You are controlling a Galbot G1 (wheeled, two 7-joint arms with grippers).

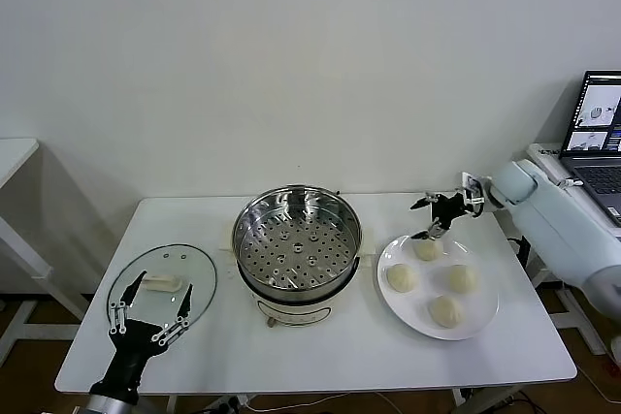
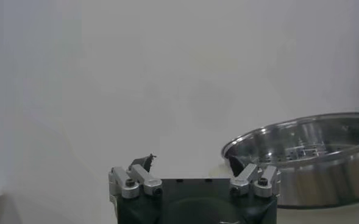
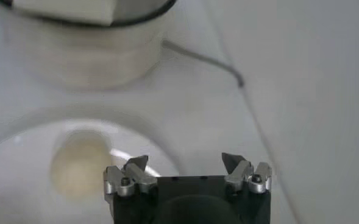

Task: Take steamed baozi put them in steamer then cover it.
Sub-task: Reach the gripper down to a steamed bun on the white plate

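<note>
The shiny steamer [image 1: 297, 239] [image 2: 307, 155] stands mid-table on its white pot base [image 3: 88, 55], basket empty. Several cream-white baozi lie on a white plate [image 1: 488, 305] to its right. My right gripper [image 1: 424, 219] [image 3: 185, 161] hangs open just above the farthest baozi [image 1: 427, 249] [image 3: 78, 164], holding nothing. The cover [image 1: 184, 261], a clear glass lid with a cream handle [image 1: 175, 284], lies flat on the table's left. My left gripper [image 1: 166, 282] [image 2: 191, 161] hovers open over it, fingers level and well clear of the handle.
The pot's power cord [image 3: 209, 58] runs to the table's back edge. An open laptop [image 1: 600, 133] sits on a stand at far right. A second white table [image 1: 15, 157] shows at far left. The wall stands close behind.
</note>
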